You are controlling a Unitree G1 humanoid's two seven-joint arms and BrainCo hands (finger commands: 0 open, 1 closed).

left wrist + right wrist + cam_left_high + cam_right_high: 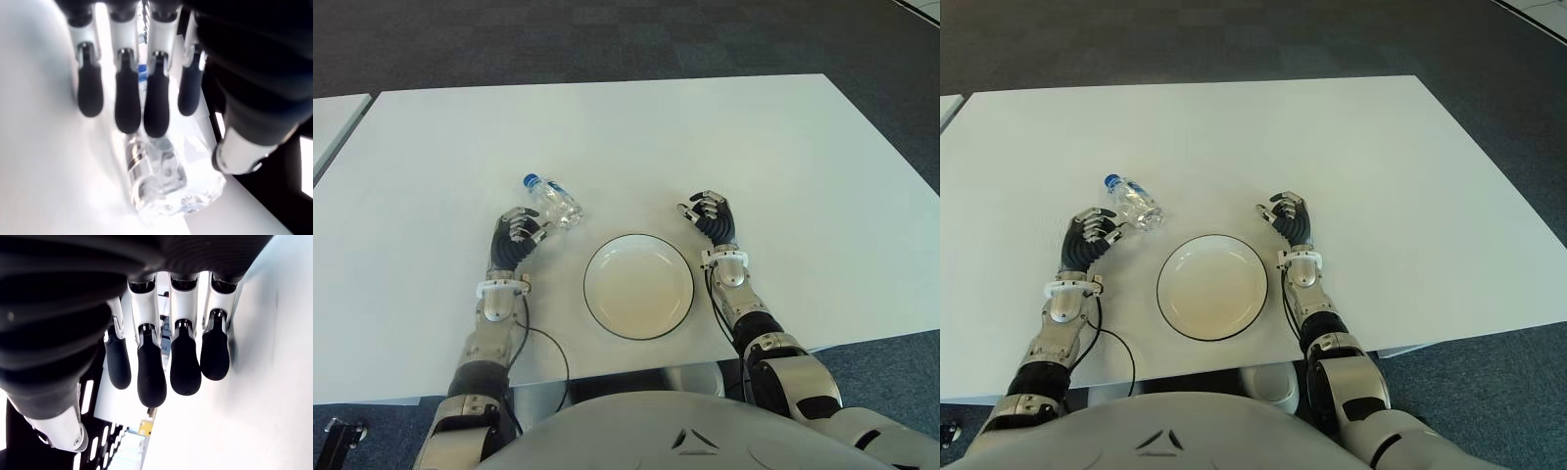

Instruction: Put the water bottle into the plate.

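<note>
1. Left of centre in the left eye view, your water bottle (552, 202) lies on its side on the white desk (783, 157), blue cap toward the upper left of the frame and base toward the lower right.
2. Its long axis runs diagonally, from upper left down toward the plate (638, 286), which sits below and to the right of it, near but apart.
3. Your left hand (518, 235) is the nearer one by far: it shows just below and to the left of the bottle's base end, so the bottle lies ahead of the fingertips and slightly to their right.
4. In the left wrist view the fingers (157, 106) hang loosely curled above the clear body and hold nothing; you cannot tell from any view whether a fingertip already brushes the plastic.
5. Your right hand (712, 217) shows at the upper right of the plate, on the far side from the bottle, its fingers (150, 372) half curled around nothing.
6. Judge the grasp as a left-hand job: close across the body, square to that diagonal, since a cylinder on its side may roll if nudged from one side only.
</note>
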